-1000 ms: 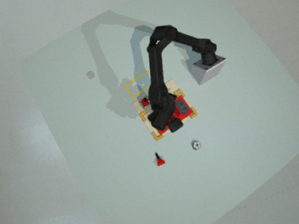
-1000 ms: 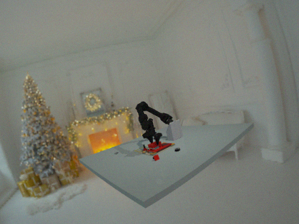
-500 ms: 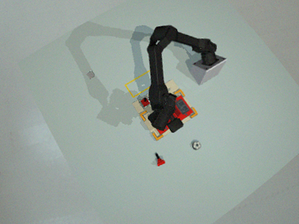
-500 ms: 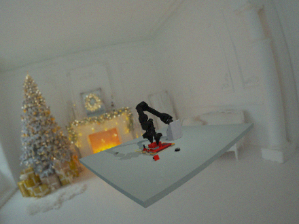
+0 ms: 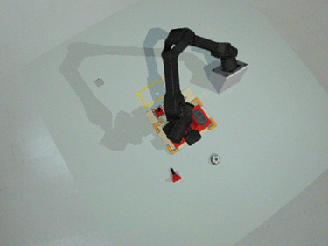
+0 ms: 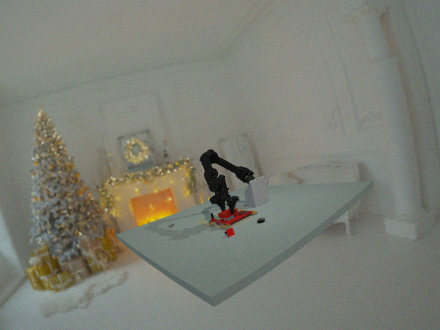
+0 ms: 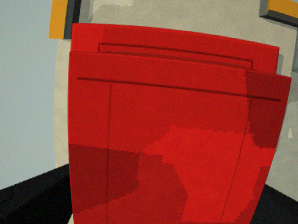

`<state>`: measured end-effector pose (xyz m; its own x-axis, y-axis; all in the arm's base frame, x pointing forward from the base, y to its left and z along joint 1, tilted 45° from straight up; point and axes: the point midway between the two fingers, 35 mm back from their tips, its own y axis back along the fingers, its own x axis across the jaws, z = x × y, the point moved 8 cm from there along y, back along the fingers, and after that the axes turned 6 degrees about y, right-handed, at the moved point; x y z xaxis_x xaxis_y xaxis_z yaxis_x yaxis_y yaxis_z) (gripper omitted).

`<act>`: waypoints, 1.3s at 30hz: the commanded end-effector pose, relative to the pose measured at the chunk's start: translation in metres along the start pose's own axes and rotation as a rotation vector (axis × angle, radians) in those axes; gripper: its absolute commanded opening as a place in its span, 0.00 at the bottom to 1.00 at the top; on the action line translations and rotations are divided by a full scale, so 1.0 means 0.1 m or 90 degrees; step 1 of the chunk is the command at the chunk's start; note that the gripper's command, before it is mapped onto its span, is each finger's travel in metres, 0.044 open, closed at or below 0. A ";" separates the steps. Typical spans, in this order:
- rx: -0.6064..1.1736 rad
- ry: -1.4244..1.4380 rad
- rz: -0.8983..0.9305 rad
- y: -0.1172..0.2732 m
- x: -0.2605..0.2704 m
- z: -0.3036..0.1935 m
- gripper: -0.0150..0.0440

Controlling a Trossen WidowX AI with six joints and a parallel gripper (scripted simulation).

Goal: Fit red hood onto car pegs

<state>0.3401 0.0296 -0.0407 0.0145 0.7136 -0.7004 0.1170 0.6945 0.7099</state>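
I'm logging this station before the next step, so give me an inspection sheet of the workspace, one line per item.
Surface: pale grey table, with a yellow outlined square marked beside the jig.
Job's things: red hood in the gripper's grasp, over the red car in its beige jig with orange corner brackets; whether the pegs have entered the holes cannot be told.
Clutter: a small grey piece, a round silver part, a small red and black piece, and another like it at the jig's edge.
Grippers: gripper shut on the hood, low over the car.
Cables: nothing seen.
Surroundings: white room with a Christmas tree and a lit fireplace.
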 end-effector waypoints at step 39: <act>-0.001 0.002 -0.003 -0.10 0.00 0.00 0.25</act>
<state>0.3389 0.0208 -0.0489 0.0124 0.7131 -0.7009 0.1164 0.6952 0.7093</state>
